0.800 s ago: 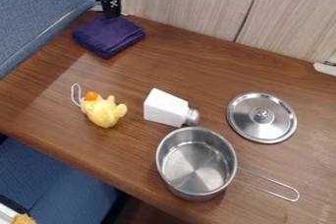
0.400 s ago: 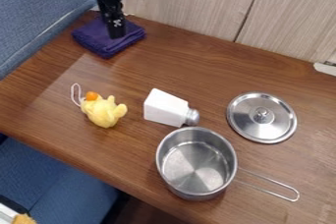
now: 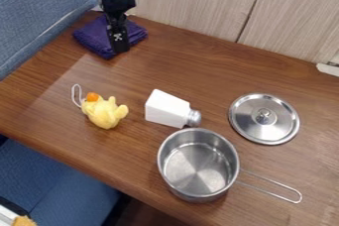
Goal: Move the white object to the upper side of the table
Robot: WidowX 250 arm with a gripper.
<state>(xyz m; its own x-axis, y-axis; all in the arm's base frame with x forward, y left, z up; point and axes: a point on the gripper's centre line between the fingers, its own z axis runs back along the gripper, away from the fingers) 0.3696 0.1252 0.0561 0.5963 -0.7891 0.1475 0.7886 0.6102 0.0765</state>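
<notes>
One black gripper (image 3: 120, 49) hangs at the upper left of the camera view, over the near part of one folded purple cloth (image 3: 94, 33); whether it is apart or together we cannot tell. We count one white object (image 3: 167, 109), a square-sided container with one metal cap (image 3: 194, 117), lying on its side around the middle of the wooden table (image 3: 198, 61), well apart from the gripper. Its cap points to the right and slightly down, just beside the rim of one steel pot (image 3: 173, 185); whether cap and rim touch we cannot tell. We note one wire handle (image 3: 270, 180) on the pot, extending to the lower right. To the right of the container lies one round steel lid (image 3: 265, 131), with one knob (image 3: 265, 114) uppermost. To the left of the container we find one yellow plush toy (image 3: 104, 114), with one orange beak (image 3: 92, 97) and one pale cord loop (image 3: 73, 93).
</notes>
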